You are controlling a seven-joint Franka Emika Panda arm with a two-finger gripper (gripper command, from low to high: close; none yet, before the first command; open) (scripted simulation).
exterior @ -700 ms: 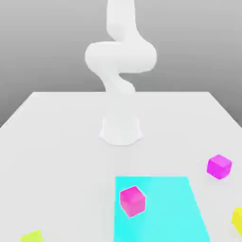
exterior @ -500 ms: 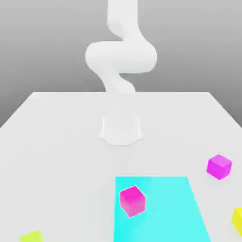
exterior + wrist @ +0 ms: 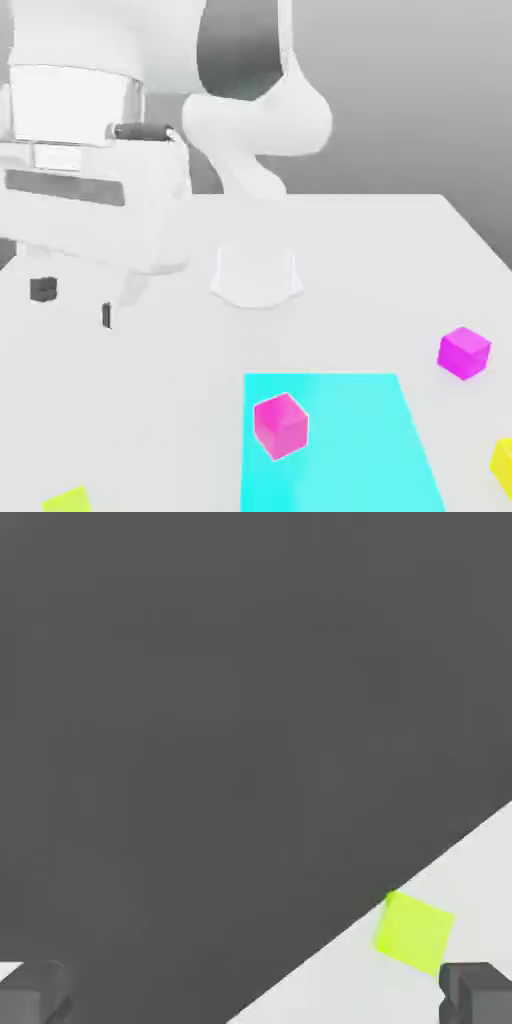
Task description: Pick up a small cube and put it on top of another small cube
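— Wide apart, those jaws: the gripper (image 3: 72, 302) hangs high over the exterior view's left part of the white table (image 3: 400, 250), its two dark fingertips (image 3: 42, 290) well separated and nothing between them.

— And the lime cube?

— The lime yellow-green cube (image 3: 66, 500) lies at the near edge of the table, toward the exterior view's left, with just its upper part showing. In the hand view the same cube (image 3: 412, 932) sits close to the table's edge, just beside one dark fingertip (image 3: 478, 992), though not between the two.

— Is the hand touching it?

— No. The hand is clearly above the table, apart from every cube.

— Where is the pink one?

— The hot-pink cube (image 3: 280, 425) stands on a cyan patch (image 3: 350, 450) of the table, nearer the patch's left side in the exterior view. It is well apart from the lime cube.

— Anything further out?

— A more violet magenta cube (image 3: 464, 352) rests on bare white table toward the exterior view's right, beyond the cyan patch. A yellow cube (image 3: 503, 465) shows at the right border, cut off, so its full shape is probably a cube like the others. The arm's white base (image 3: 256, 275) stands behind the patch, mid-table.
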